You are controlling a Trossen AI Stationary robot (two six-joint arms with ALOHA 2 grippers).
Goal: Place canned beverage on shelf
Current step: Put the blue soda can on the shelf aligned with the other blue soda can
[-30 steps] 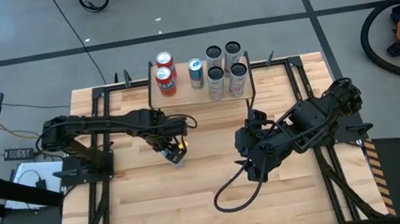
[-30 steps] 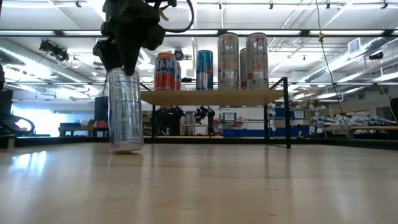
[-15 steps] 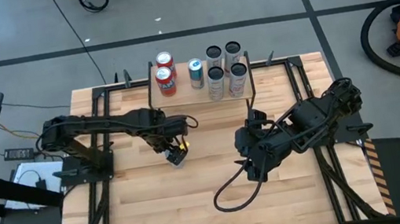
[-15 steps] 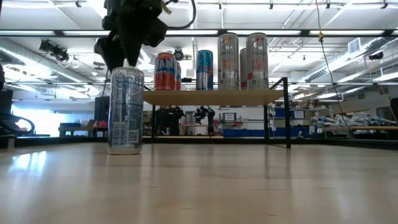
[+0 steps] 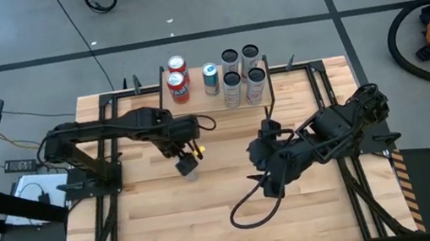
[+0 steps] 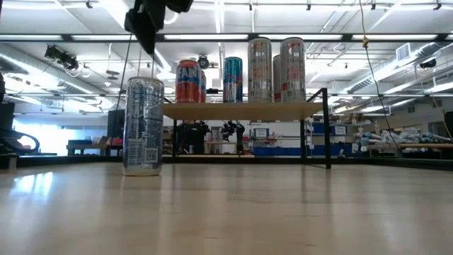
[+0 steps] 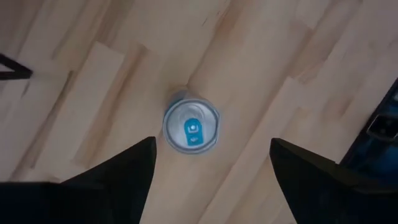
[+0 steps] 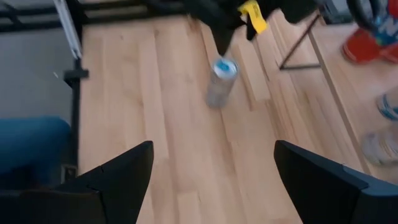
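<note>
Above the silver can (image 6: pixel 144 126), left gripper (image 5: pixel 183 160) lifted clear since a second ago, fingers (image 7: pixel 118 177) spread and grasping nothing, where they were wrapped round the can's top before. Can left standing upright on the tabletop (image 5: pixel 170 221), in front of the shelf (image 6: pixel 241 110) with its seven cans rather than on it, so by the look of it a regrasp or fresh approach needed. Right gripper (image 5: pixel 260 184) waiting over the tabletop's right half, fingers (image 8: pixel 118 177) likewise released.

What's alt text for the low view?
A silver can stands upright on the wooden table, with the open left gripper above it. Behind, a shelf holds several upright cans.
</note>
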